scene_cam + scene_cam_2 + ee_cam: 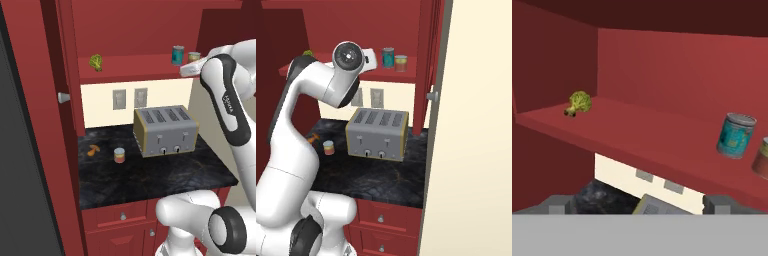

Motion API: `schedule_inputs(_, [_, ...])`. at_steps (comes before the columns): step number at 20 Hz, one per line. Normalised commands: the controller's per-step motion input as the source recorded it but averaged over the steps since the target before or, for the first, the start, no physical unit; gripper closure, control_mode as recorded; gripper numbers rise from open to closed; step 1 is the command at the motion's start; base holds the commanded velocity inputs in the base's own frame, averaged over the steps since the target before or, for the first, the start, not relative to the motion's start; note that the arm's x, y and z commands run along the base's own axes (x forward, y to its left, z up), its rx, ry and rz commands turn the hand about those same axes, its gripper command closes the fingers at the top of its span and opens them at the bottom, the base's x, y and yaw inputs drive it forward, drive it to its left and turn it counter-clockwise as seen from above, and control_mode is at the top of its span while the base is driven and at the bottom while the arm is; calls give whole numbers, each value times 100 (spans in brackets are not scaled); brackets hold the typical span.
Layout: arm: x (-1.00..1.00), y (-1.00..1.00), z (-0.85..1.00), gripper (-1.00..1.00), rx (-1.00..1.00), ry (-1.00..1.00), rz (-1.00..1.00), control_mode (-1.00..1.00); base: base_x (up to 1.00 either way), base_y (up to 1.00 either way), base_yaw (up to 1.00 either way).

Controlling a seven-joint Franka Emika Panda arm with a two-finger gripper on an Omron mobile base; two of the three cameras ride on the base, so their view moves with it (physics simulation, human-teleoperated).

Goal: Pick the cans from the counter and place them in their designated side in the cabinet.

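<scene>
While the gripper (pixel 639 202) hangs empty with jaws spread before the cabinet (pixel 135 30), two cans (pixel 177 55) occupy the shelf's right end; a third can (pixel 119 155) awaits on the counter (pixel 150 180), left of the toaster (pixel 165 130).

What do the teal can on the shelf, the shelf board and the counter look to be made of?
Teal can: likely metal, silvery rim, printed teal label. Shelf board: flat matte red, probably painted wood; no grain shows. Counter: polished-looking black stone with pale marbled veins. All is rendered, so these are guesses.
</scene>
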Motion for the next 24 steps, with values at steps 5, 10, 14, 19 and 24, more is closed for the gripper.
schedule_inputs(5, [-56, 16, -18, -100, 1, 4, 0, -100, 0, 0, 0])
schedule_inputs(10, [-57, 23, -25, -100, 0, 1, 0, -100, 0, 0, 0])
schedule_inputs(14, [-37, 23, -33, -100, 1, 5, 0, -100, 0, 0, 0])
schedule_inputs(19, [-1, 13, -38, -100, -1, 9, 1, -100, 0, 0, 0])
schedule_inputs(24, [-4, 20, -23, -100, -2, 13, 0, -100, 0, 0, 0])
